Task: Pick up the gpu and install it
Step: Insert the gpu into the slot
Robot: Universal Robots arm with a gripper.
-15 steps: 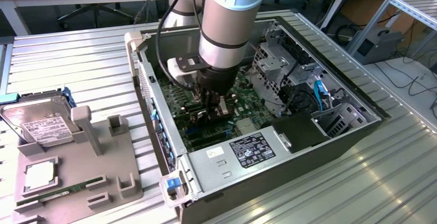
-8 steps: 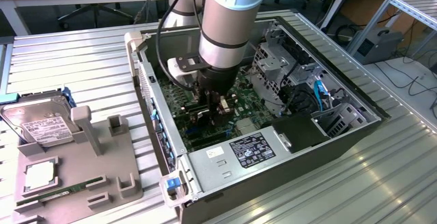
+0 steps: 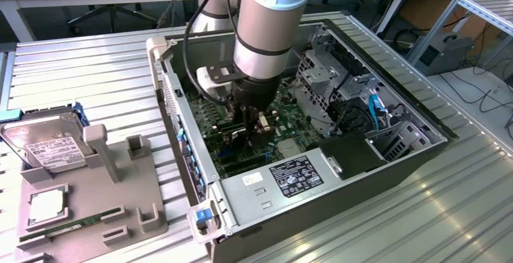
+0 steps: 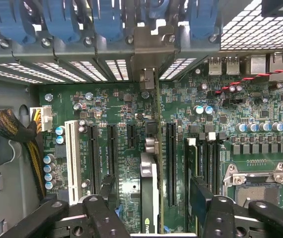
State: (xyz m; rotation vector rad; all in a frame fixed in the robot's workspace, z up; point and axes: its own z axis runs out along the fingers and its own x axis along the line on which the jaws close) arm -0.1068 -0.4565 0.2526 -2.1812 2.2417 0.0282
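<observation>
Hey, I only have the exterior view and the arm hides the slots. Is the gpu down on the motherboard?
Observer: Yes. In the wrist view the gpu stands on edge on the motherboard, in line with the expansion slots.
Operator: Is the gripper clamped on it?
Observer: No. The gripper is open, with its fingers either side of the card and gaps between.
Operator: And the bracket?
Observer: The bracket sits up against the case's rear slot openings.

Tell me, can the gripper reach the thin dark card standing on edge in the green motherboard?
Probably yes. The open gripper hangs directly above the thin dark gpu, one finger on each side. Nothing lies between them on the green motherboard.
</observation>
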